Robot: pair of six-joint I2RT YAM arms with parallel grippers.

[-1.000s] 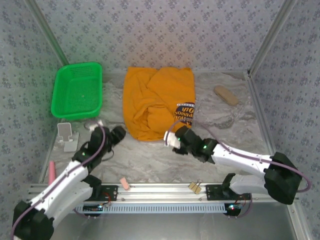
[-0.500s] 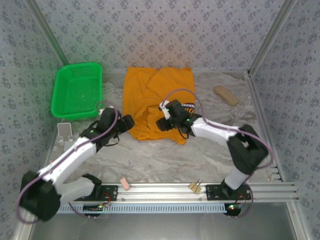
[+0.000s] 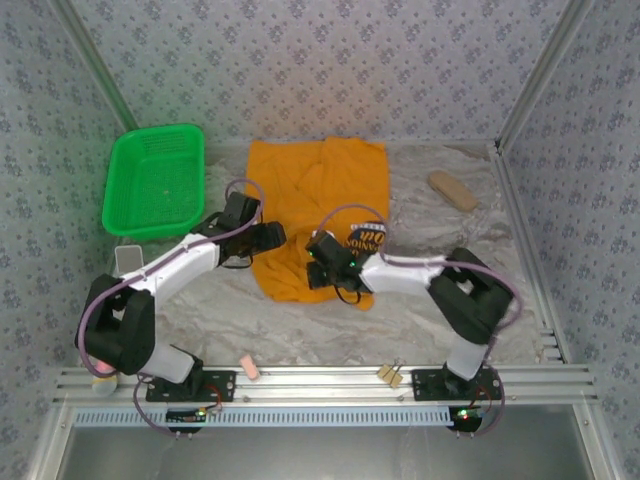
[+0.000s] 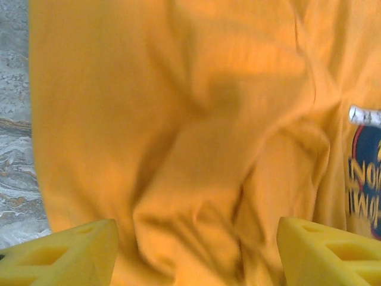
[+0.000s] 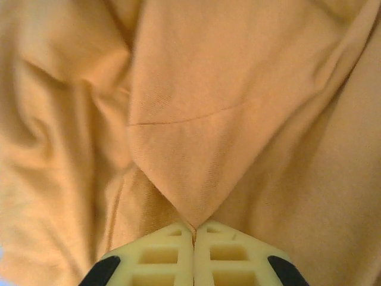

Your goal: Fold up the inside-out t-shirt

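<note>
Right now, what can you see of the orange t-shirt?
The t-shirt is orange-yellow soft cloth, lying crumpled on the marbled table, right of the green basket and apart from it. A dark print with pale lettering shows at its near right edge. The right tool is shut, pinching a pointed fold; the left tool hangs open over its left part.

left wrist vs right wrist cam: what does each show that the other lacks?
Left wrist: left gripper open over the t-shirt, dark printed graphic at right, marble table at left. Right wrist: right gripper shut on a pointed fold, stitched seam above it. Both: the t-shirt's crumpled orange fabric.
</note>
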